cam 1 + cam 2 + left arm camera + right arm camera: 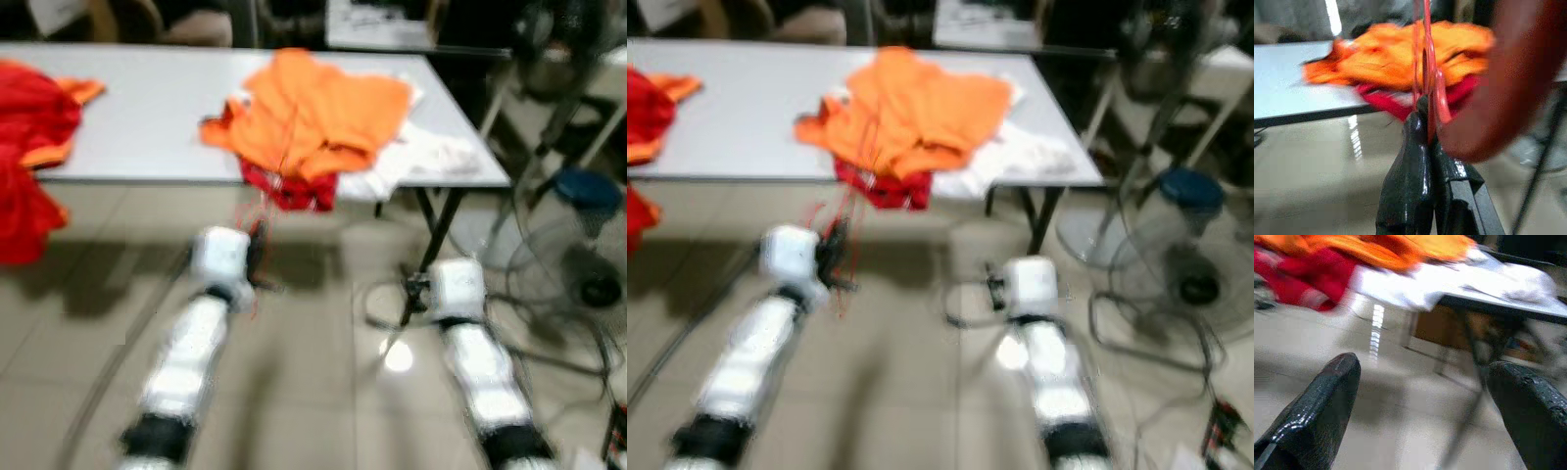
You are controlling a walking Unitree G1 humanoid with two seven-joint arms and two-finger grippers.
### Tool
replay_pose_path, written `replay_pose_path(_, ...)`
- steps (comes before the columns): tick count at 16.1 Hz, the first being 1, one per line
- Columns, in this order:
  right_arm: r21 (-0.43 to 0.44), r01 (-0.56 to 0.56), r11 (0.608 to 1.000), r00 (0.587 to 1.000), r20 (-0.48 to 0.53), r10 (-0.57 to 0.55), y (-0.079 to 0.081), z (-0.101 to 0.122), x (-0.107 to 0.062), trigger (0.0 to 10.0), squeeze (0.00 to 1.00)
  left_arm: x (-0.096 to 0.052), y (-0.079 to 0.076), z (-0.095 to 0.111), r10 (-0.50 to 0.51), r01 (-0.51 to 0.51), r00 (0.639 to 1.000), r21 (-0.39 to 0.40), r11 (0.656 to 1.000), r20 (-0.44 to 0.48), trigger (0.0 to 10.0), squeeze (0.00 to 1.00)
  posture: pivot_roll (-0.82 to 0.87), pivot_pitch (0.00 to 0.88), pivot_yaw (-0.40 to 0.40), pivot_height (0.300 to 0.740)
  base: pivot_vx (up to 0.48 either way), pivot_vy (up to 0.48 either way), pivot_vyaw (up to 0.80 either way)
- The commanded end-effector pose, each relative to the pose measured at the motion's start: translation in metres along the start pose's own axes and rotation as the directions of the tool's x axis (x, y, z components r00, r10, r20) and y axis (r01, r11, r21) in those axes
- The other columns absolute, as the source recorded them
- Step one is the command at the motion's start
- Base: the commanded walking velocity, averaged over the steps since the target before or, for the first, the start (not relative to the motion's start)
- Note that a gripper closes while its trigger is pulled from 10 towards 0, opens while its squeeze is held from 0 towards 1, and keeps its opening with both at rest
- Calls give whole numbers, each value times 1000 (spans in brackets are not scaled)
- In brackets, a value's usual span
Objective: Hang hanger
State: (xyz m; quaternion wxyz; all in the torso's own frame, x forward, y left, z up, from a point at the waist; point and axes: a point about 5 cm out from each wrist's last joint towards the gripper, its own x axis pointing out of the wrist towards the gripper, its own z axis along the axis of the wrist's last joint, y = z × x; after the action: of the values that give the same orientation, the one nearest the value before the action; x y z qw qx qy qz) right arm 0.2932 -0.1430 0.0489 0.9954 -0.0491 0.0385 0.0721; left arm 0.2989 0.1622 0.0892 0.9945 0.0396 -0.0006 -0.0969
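At least two tables, one orange garment (313,113), one red hanger (1429,73), two fans (578,264).

Red hanger (1427,73) — a blurred streak, top cut off — behind a smeared red mass (1508,83).

Ahead, open tiled floor (294,392) is seen short of the table (157,108). The table's near edge is overhung by heaped orange clothes (313,113). Rightward, passage is blocked by a floor fan (578,264) and loose cables (392,304).
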Motion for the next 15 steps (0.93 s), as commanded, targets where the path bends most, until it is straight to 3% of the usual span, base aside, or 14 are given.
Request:
replay_pose_path(1, -17, 42, 999, 999, -14, -42, -17, -4, -5, 10000, 0, 5, -14, 7, -40, 40, 999, -5, 999, 26, 10000, 0, -5, 0, -12, 740, 472, 0, 0)
replay_pose_path(10, 7, 61, 998, 997, 46, -61, -16, 9, 0, 10000, 0, 5, -12, 10, -53, 52, 998, 32, 998, 38, 10000, 0, 0, 0, 3, 740, 472, 0, 0)
replay_pose_path(13, -52, 13, 999, 986, 167, -5, -16, 41, 10, 10000, 0, 4, -16, 12, -68, 66, 996, 35, 997, 50, 10000, 0, -7, 0, 13, 740, 472, 0, 0)
replay_pose_path(15, -39, -1, 999, 974, 227, 9, -24, 67, 22, 10000, 0, 5, -15, 12, -68, 67, 996, 31, 997, 52, 10000, 0, -10, 0, 17, 740, 469, 0, 0)
